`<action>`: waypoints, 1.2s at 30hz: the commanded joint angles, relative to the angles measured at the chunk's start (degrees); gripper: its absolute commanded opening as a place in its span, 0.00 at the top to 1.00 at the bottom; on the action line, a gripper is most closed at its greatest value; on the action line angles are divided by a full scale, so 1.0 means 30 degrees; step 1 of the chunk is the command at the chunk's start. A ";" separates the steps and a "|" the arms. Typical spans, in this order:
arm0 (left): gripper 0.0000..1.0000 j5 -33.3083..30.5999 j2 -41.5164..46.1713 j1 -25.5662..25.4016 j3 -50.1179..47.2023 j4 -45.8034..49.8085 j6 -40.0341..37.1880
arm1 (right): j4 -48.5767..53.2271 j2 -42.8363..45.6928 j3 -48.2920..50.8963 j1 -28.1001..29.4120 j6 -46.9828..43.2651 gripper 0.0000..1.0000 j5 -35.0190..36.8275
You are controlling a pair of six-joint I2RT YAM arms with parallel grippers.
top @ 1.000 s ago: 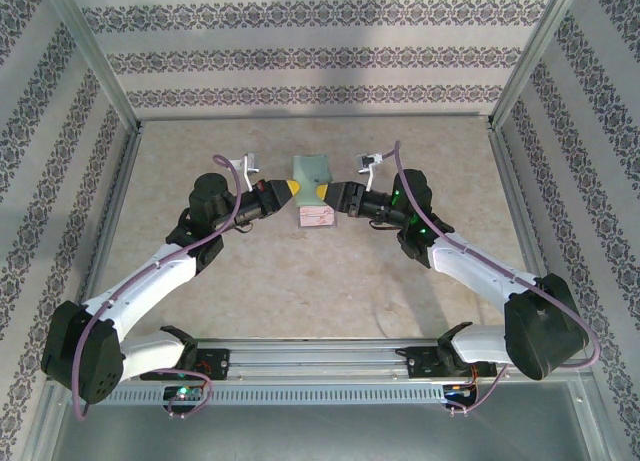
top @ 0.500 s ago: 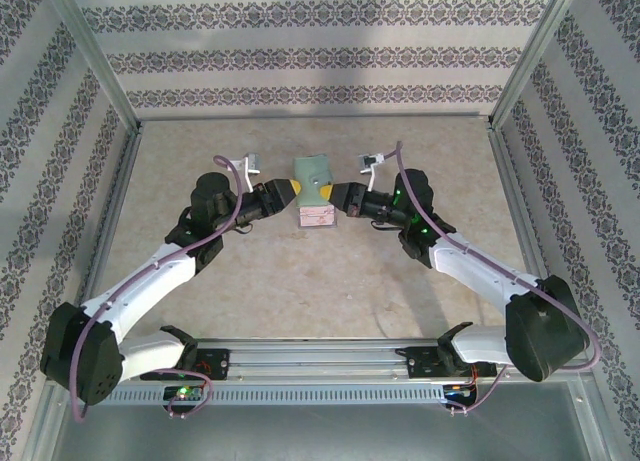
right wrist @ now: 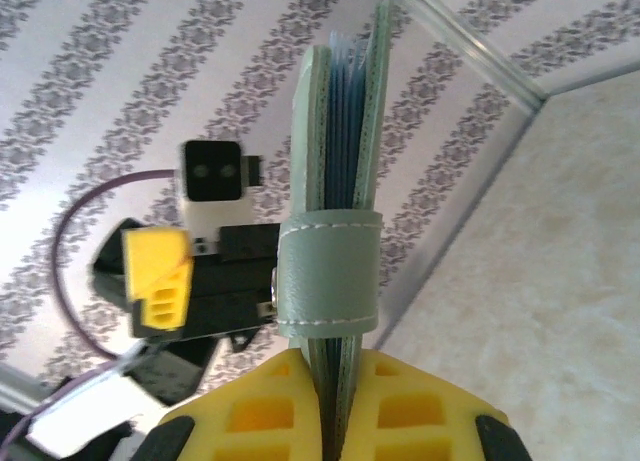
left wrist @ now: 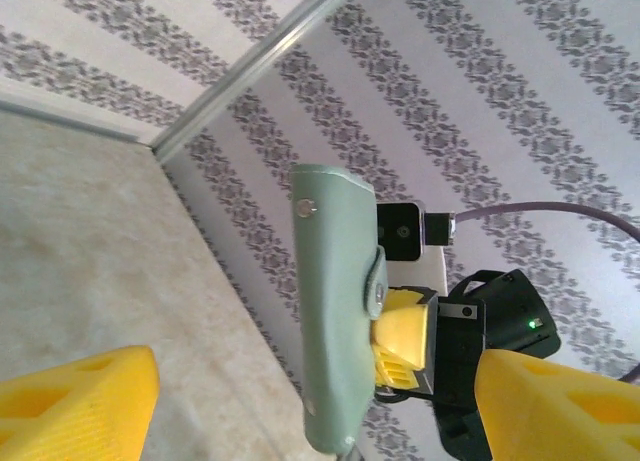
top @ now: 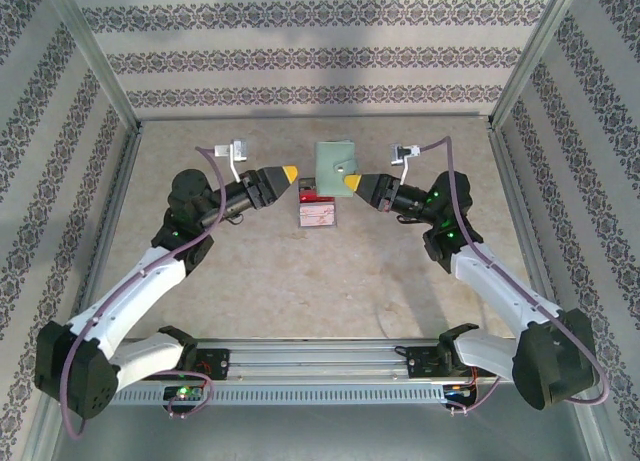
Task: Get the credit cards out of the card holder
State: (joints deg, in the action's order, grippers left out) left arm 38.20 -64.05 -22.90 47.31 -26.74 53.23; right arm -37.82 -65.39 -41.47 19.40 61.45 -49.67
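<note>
Right wrist view: right gripper clamps the card holder, likely light and pliable, at its edge; left gripper open.

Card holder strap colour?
The strap is grey-green with pale stitching, like the card holder; right wrist view shows it best.
</note>
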 commanded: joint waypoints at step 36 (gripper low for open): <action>1.00 -0.4628 -0.0651 -0.2724 0.3253 0.9297 -0.4759 | 0.8124 0.1277 -0.0084 -0.0595 -0.3660 0.42 0.1776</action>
State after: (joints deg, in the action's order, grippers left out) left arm 32.12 -67.57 -29.30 53.87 -11.88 45.87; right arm -31.90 -66.00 -39.88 17.45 62.52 -48.99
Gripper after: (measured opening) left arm 0.076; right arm 0.582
